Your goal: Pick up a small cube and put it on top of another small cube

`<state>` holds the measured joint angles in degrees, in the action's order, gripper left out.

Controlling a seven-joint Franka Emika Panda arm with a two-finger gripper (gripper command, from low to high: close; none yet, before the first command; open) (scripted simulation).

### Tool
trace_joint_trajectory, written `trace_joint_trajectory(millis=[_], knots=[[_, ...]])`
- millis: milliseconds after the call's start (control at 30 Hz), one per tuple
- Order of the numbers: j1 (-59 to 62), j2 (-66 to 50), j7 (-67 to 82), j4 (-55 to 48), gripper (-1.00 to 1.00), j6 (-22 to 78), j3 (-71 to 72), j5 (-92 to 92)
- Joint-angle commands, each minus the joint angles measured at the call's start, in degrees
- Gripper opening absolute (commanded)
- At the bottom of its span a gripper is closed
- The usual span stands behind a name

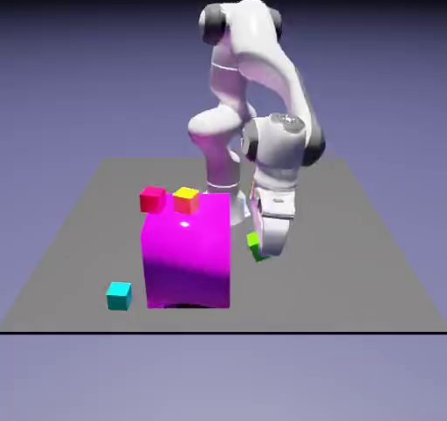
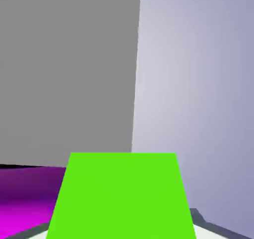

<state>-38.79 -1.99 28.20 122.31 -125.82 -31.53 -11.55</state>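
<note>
In the exterior view, the small green cube [image 1: 256,243] is pinched in the jaws of the gripper [image 1: 271,251], at about five o'clock from the picture's centre. From it, the big magenta cube [image 1: 188,258] lies toward nine o'clock, the yellow cube [image 1: 185,202] and red cube [image 1: 152,200] toward ten, the cyan cube [image 1: 119,297] toward eight.

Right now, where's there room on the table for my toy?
The table looks bare on the exterior view's right, between the end effector with its green cube and the table's right edge. It's crowded around the big magenta block, with red, yellow and cyan cubes close by.
</note>
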Motion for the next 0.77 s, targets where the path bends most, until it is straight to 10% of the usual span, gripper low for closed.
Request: trace_joint_trajectory(millis=[0, 400, 600, 633, 733], knots=[[1.6, 2.1, -2.1, 0.0, -1.0, 1.7, 1.3, -2.1], [22.0, 26.3, -25.8, 15.5, -1.0, 29.8, 18.2, -18.8], [24.1, 25.1, -27.8, 24.8, -1.0, 20.9, 15.6, -22.0], [24.1, 25.1, -27.8, 24.8, 1.0, 20.9, 15.5, -22.0], [23.2, 25.9, -26.9, 20.7, 1.0, 25.9, 17.1, -20.2]])
